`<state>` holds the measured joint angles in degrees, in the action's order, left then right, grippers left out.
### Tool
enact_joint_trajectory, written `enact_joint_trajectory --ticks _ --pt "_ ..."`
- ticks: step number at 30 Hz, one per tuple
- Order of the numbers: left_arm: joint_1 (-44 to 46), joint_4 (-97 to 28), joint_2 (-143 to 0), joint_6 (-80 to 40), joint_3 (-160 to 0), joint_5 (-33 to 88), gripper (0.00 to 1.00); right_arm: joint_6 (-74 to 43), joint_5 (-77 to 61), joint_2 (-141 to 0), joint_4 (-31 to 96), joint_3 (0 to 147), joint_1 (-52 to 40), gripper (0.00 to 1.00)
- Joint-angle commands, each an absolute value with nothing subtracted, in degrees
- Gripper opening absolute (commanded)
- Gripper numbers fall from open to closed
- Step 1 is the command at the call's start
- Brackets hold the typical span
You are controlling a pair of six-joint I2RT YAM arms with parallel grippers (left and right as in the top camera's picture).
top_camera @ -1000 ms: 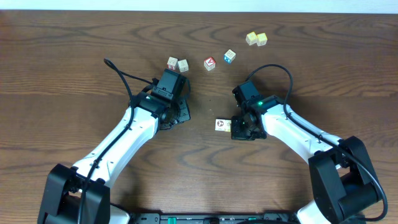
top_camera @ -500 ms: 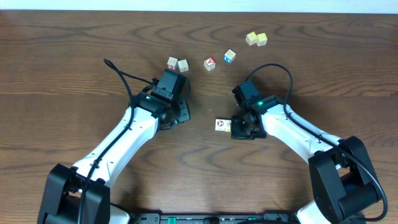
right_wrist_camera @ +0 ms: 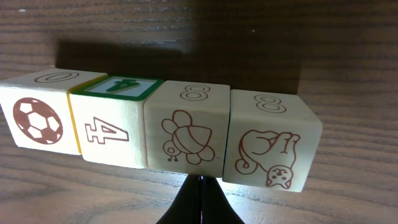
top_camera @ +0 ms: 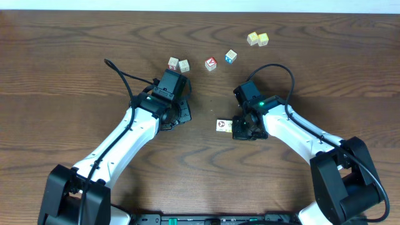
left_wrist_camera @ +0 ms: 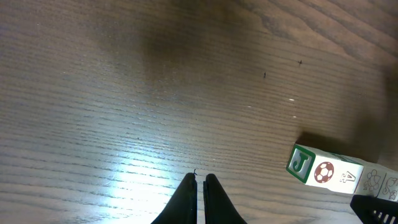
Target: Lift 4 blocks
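The 4 blocks [right_wrist_camera: 186,134] lie side by side in a row on the wooden table. Their near faces show a soccer ball [right_wrist_camera: 37,118], a numeral 4 [right_wrist_camera: 112,127], a bee and a cat [right_wrist_camera: 270,146]. My right gripper [right_wrist_camera: 200,180] is shut and empty, its tips right at the bee block's lower edge. From overhead only the row's left end [top_camera: 222,125] shows, beside the right gripper [top_camera: 240,130]. In the left wrist view the row [left_wrist_camera: 323,171] lies at the right, its green J end nearest. My left gripper [left_wrist_camera: 200,180] is shut and empty over bare wood, well left of the row.
Loose cubes lie toward the table's back: a pair [top_camera: 178,64] by the left arm, a red-faced cube [top_camera: 210,63], a blue-faced cube [top_camera: 230,57] and two pale yellow cubes [top_camera: 257,39]. The left gripper [top_camera: 180,114] rests between the pair and the row.
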<state>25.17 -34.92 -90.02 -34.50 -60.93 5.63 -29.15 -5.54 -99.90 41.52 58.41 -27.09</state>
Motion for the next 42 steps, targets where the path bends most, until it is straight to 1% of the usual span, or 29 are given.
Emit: enact_joint_trajectory --ticks 1,4,13,21,25,42 --pt "25.08 -35.11 -89.91 -34.57 -59.83 4.86 0.07 -29.95 -6.42 -98.45 41.91 58.13 -27.42 0.01" --pt "25.08 -35.11 -89.91 -34.54 -59.83 4.86 0.07 -29.69 -8.34 -97.95 42.72 58.13 -27.40 0.01" --pt "25.08 -35.11 -89.91 -34.54 -59.83 4.86 0.07 -27.33 -8.34 -97.73 44.40 58.13 -27.38 0.01" --pt "25.08 -35.09 -89.91 -34.54 -59.83 4.86 0.07 -27.44 -2.26 -97.73 47.27 58.13 -27.38 0.01" --pt "25.08 -35.16 -89.91 -34.54 -59.83 4.86 0.07 -30.02 1.91 -97.76 47.11 58.13 -27.35 0.01" --pt "25.08 -35.14 -89.91 -34.54 -59.83 4.86 0.08 -30.00 2.13 -97.78 45.21 58.06 -27.38 0.02"
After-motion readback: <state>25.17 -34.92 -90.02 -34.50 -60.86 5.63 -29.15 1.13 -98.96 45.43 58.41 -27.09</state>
